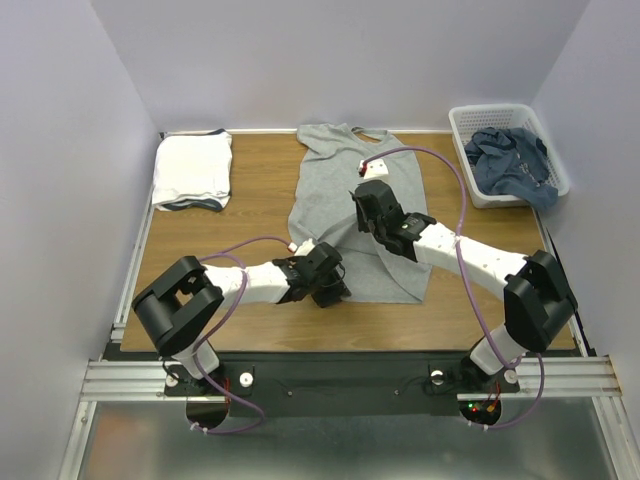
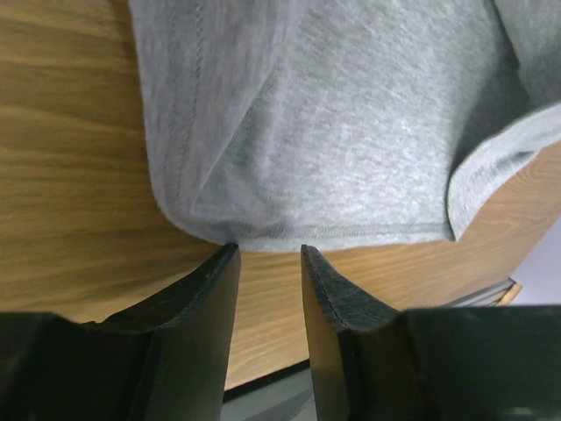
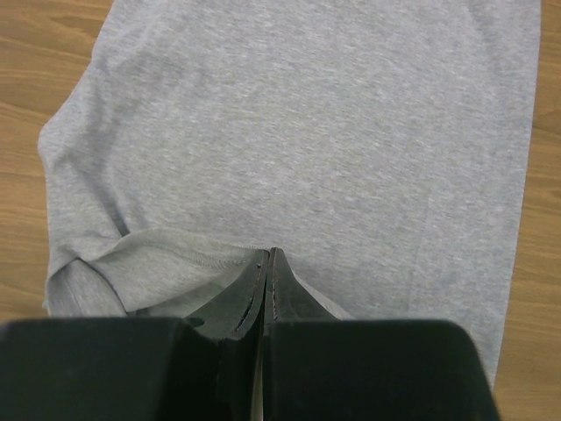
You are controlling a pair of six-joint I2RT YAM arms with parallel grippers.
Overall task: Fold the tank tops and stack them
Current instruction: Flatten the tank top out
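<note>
A folded white stack of tank tops (image 1: 192,168) lies at the far left corner of the wooden worktop (image 1: 260,190), well apart from everything else. Near the middle, the left end effector (image 2: 267,249) is low over the wood at the near left corner of the heather grey tank top (image 1: 345,200). Its two fingers stand apart with nothing between them, their tips just at the stitched hem.

The grey tank top is spread flat in the centre of the worktop, neckline toward the far wall, with its near right part turned over on itself. The right end effector (image 3: 267,253) is raised above that garment near its middle, its fingers pressed together. A folded-over strip of hem runs up to the tips; I cannot tell whether cloth is pinched between them.

At the far right corner sits a white plastic lattice basket (image 1: 462,145) holding a crumpled dusty blue garment (image 1: 510,160).
</note>
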